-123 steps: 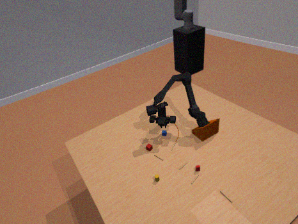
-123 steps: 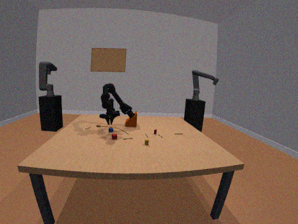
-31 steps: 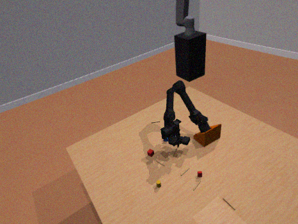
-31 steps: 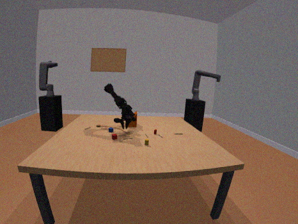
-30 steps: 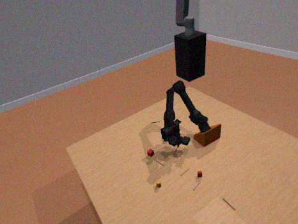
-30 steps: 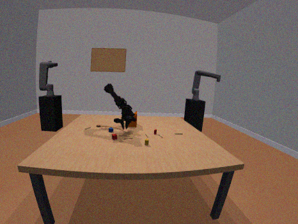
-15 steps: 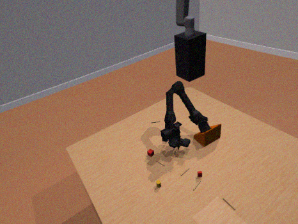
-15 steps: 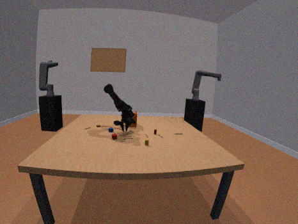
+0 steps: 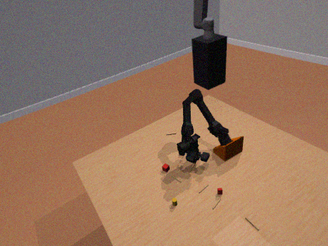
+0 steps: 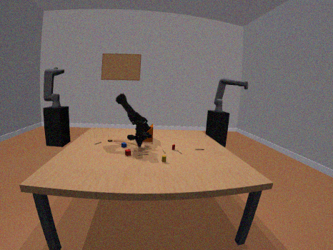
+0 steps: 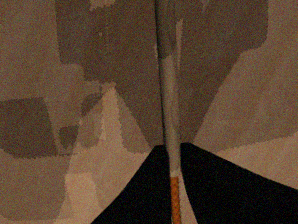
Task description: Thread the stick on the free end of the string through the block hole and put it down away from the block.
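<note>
My gripper [image 9: 193, 163] [image 10: 139, 146] [image 11: 172, 153] is shut on the thin grey stick [image 11: 170, 95]. The fingertips close near the stick's string end, and the orange string [image 11: 175, 200] runs down between the fingers in the wrist view. The gripper points down, low over the table, in front of the mount. The orange-brown wedge-shaped mount [image 9: 235, 149] [image 10: 151, 136] stands on the table under the arm's base; the block's hole cannot be made out. A small dark round button [image 10: 110, 141] lies at the left in the exterior view. Whether the stick touches the table is unclear.
A red cube [image 9: 165, 167] [image 10: 128, 152] and a blue cube [image 10: 123, 145] lie near the gripper. A yellow cylinder [image 9: 174, 202] [image 10: 163, 158] and a smaller red object [image 9: 219, 191] [image 10: 174, 146] stand farther out. Several loose sticks lie about, including one stick [image 9: 203, 189] between them.
</note>
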